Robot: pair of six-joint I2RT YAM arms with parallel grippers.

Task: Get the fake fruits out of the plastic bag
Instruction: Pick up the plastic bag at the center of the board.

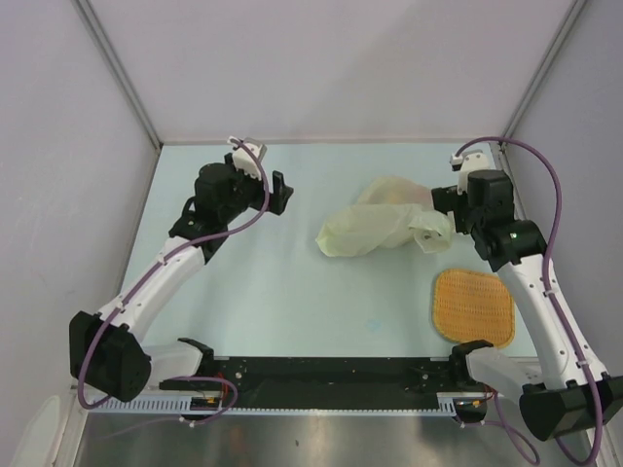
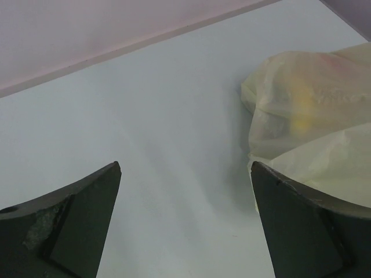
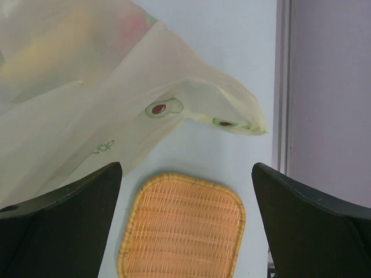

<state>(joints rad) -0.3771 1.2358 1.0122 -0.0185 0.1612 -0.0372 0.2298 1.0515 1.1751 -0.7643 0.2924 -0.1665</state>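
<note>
The right claw (image 3: 185, 171) hangs wide open and empty at the right end of the plastic bag (image 1: 375, 229), which lies crumpled toward the far right corner of the surface (image 1: 273, 292). The left claw (image 1: 282, 192), also spread wide and empty, sits toward the far left corner, apart from the bag. The fake fruits (image 3: 46, 52) show as yellow and pink blurs inside. The film looks thin, limp and slippery, so the loose printed flap nearest the right claw seems the best pinch point.

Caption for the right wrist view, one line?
Open right gripper at the plastic bag, fake fruits dimly visible inside, woven mat nearby.
</note>
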